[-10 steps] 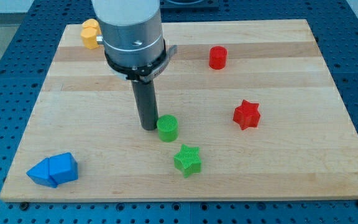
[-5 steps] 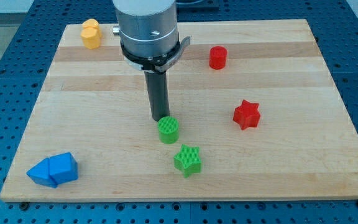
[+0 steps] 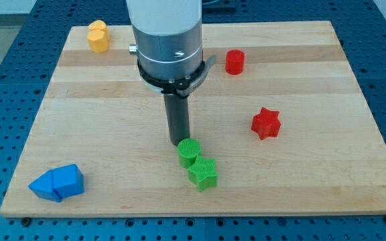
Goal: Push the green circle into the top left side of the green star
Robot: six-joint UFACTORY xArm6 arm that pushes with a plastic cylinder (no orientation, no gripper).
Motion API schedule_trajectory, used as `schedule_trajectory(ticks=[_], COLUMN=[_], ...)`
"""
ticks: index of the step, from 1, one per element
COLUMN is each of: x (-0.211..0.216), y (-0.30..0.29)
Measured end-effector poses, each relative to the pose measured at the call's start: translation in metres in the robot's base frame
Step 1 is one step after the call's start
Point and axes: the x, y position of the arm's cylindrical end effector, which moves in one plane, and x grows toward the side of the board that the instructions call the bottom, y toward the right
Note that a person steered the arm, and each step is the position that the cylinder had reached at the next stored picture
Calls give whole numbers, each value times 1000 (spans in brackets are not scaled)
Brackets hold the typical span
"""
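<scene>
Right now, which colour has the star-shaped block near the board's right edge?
Red. The red star shows clearly in the camera view, at the view's right, apart from other blocks.

Wooden board (image 3: 300, 187) — green circle (image 3: 189, 152), green star (image 3: 202, 173), red star (image 3: 266, 123), red cylinder (image 3: 234, 61), yellow block (image 3: 97, 36), seemingly two blue blocks (image 3: 57, 183).

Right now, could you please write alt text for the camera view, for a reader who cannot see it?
My tip rests just above the green circle, which touches the top left of the green star on a wooden board. A red circle and red star sit right, a yellow block top left, blue blocks bottom left.
</scene>
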Motion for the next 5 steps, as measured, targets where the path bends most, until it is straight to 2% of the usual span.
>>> schedule_trajectory(ticks=[3, 5], x=[16, 10], y=[0, -6])
